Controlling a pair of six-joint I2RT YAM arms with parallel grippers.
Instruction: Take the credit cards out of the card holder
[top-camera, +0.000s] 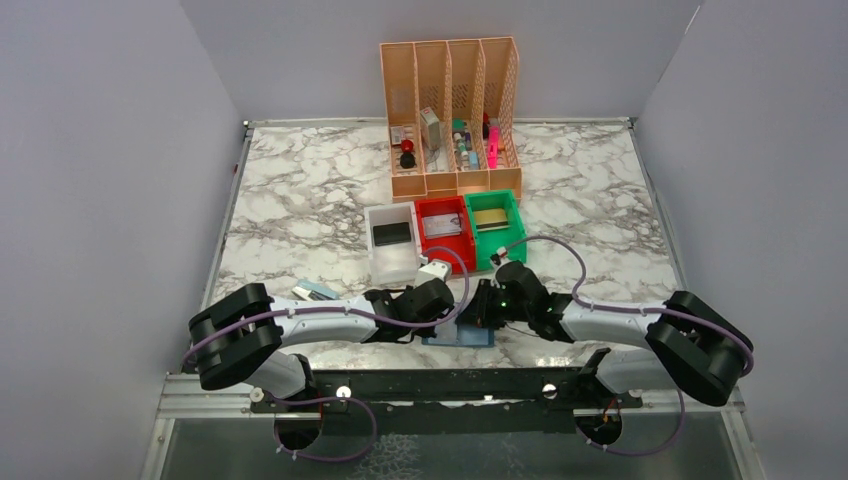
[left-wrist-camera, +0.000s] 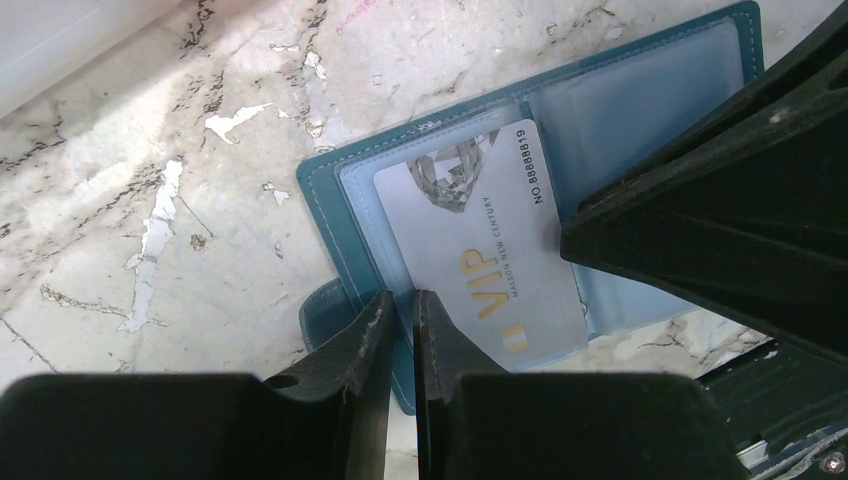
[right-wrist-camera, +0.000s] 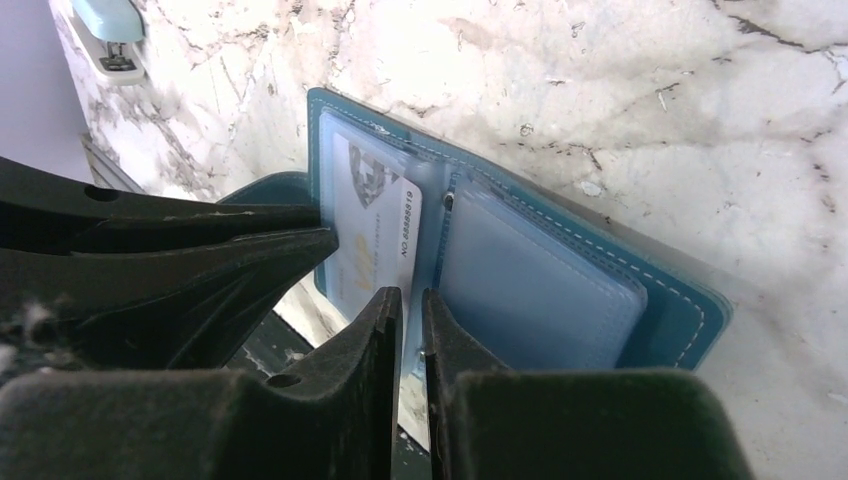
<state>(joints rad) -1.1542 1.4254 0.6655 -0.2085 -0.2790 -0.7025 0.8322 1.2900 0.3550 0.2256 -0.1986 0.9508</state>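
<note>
The teal card holder (top-camera: 458, 336) lies open on the marble table near the front edge, between both grippers. In the left wrist view its teal rim (left-wrist-camera: 335, 215) frames a silvery-grey VIP credit card (left-wrist-camera: 480, 240) in the left clear pocket. The snap tab (left-wrist-camera: 322, 318) sticks out on that side. My left gripper (left-wrist-camera: 402, 295) is shut, tips over the holder's near-left edge. My right gripper (right-wrist-camera: 411, 293) is shut, tips at the centre fold beside the card (right-wrist-camera: 372, 225). The right pocket (right-wrist-camera: 540, 280) looks empty. I cannot make out a gold card for certain.
White (top-camera: 390, 240), red (top-camera: 443, 228) and green (top-camera: 493, 222) bins stand just behind the grippers; a tan flat thing lies in the green one. A peach mesh organizer (top-camera: 450, 110) stands further back. A pale blue stapler (top-camera: 315, 291) lies just behind my left forearm.
</note>
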